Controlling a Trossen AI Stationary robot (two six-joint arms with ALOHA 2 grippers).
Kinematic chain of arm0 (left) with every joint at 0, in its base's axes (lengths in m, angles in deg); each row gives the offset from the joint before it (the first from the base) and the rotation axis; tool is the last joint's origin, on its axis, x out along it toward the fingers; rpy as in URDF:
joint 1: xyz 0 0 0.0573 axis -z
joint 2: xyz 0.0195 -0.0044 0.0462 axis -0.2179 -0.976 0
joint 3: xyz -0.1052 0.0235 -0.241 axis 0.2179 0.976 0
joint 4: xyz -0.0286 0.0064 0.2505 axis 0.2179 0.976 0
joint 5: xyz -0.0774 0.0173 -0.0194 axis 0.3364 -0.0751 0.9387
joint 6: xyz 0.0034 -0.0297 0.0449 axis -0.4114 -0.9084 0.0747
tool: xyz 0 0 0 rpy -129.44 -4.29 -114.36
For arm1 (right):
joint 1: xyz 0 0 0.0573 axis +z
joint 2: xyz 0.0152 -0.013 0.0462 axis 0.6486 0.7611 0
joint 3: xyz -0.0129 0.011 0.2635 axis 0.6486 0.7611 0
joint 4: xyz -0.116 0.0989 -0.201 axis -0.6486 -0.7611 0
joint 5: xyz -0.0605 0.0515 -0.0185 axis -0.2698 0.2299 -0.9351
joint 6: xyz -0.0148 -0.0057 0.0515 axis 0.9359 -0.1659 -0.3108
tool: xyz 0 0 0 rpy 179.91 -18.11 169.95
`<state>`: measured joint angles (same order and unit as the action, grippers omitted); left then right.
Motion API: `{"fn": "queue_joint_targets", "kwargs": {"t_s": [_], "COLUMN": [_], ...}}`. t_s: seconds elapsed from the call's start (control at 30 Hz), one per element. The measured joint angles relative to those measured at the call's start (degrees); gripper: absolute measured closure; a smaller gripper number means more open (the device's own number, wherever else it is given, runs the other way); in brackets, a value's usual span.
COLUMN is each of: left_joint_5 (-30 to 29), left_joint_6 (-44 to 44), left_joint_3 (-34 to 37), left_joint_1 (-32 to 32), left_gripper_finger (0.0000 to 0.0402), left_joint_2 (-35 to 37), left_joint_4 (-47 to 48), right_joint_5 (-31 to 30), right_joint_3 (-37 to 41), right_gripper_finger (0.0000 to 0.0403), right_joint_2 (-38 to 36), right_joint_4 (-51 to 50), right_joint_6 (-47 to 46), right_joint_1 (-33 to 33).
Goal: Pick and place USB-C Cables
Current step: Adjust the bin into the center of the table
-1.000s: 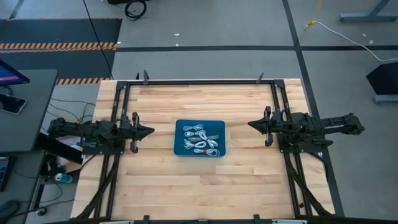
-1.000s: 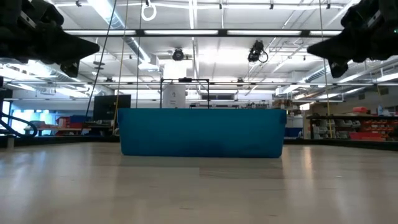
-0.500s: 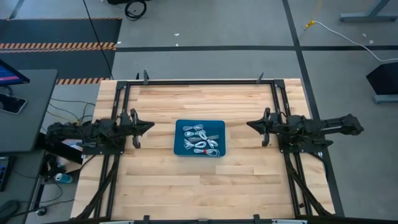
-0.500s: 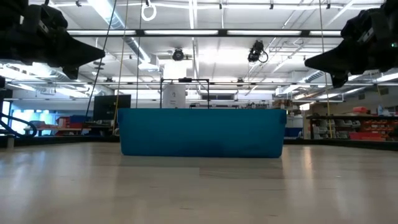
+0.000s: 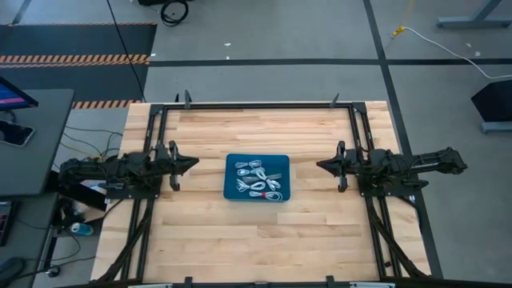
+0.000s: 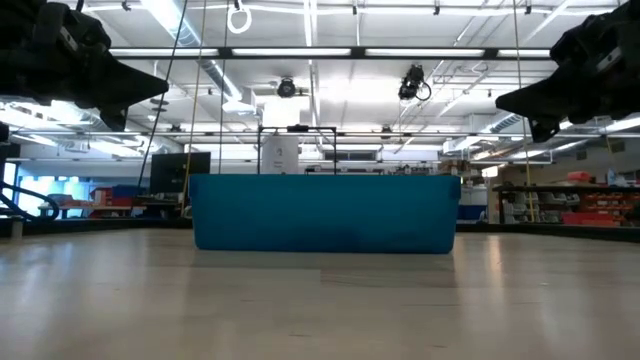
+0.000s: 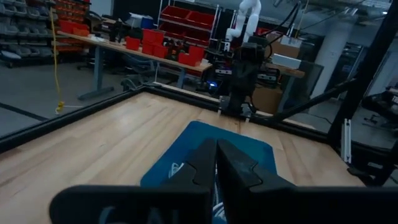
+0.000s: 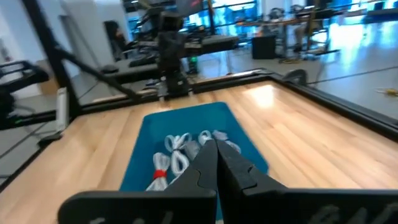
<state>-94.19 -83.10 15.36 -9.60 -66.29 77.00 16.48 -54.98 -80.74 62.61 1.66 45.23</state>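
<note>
A blue tray lies at the middle of the wooden table, with several coiled silvery-white USB-C cables resting in it. One of them is tied with a red band. My left gripper hangs level above the table to the tray's left, shut and empty. To the tray's right, my right gripper points level at the tray, also shut and empty. In the low view the tray's wall hides the cables, and both grippers float well above it.
A black frame runs along the table's far edge and down both sides by the arm bases. Bare wood lies between the tray and the near edge. A desk with a screen stands off the table's left.
My left gripper has swung a little toward the table's far edge. My right gripper has sunk slightly. Both have stayed shut, and the tray and cables have not moved.
</note>
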Motion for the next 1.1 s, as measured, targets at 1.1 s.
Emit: {"fn": "queue_joint_targets", "kwargs": {"t_s": [1.1], "left_joint_5": [0.0], "left_joint_6": [10.5], "left_joint_3": [0.1], "left_joint_1": [0.0], "left_gripper_finger": [0.0381], "left_joint_2": [0.0], "left_joint_4": [-0.9], "right_joint_5": [7.3], "right_joint_3": [0.0], "right_gripper_finger": [0.0374], "right_joint_2": [1.4], "right_joint_4": [-1.2], "right_joint_6": [-1.6], "right_joint_1": [-1.3]}}
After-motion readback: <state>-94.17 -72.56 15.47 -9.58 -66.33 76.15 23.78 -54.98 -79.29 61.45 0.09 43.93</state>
